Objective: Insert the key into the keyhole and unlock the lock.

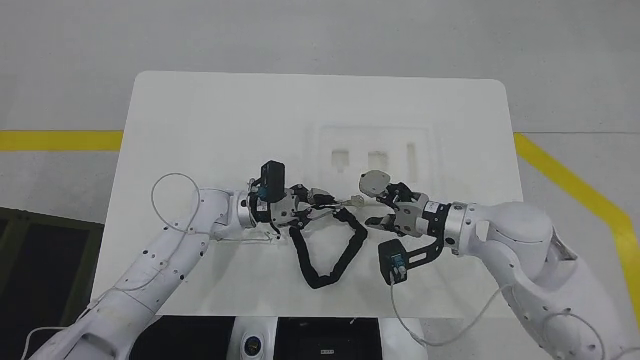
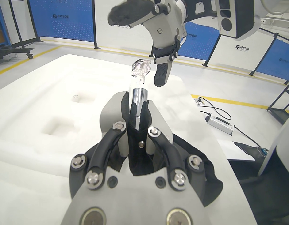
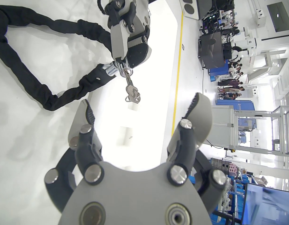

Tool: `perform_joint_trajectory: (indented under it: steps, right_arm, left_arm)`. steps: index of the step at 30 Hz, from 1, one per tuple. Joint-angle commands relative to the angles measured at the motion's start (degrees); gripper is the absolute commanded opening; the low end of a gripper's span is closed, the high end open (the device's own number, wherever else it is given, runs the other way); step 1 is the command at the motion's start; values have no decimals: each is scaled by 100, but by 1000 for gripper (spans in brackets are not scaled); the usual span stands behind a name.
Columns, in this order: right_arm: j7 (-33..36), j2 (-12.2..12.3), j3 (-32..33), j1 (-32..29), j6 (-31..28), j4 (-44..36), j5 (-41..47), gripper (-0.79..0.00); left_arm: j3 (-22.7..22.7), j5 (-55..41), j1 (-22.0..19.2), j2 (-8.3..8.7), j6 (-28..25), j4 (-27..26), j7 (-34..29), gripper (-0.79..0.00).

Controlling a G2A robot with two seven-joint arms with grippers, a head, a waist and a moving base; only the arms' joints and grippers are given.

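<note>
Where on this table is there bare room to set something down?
Free: the far-left corner of the table, and the strip between the foam tray and the far edge. Crowded: the middle, where the left gripper holding the lock, the right gripper, key and chain meet.

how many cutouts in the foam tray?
3, in a row in the foam tray: one square cutout at the robot's left, another square in the middle, a narrow slot at its right. The right gripper covers the tray's near edge; more may be hidden.
</note>
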Motion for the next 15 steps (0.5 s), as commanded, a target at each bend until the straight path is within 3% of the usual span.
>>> perform_joint_trajectory:
  steps: [1, 5, 15]
  right_arm:
    - [-6, 7, -32, 30, -87, -34, -13, -305]
    - [94, 1, -111, 140, -212, -33, 52, -394]
    - [297, -37, -316, 407, -245, 193, 310, -486]
  left_arm:
    - [59, -83, -42, 2, 2, 32, -31, -785]
    - [137, -176, -111, 17, 2, 71, -28, -785]
    - [251, -122, -182, 70, 2, 87, 47, -785]
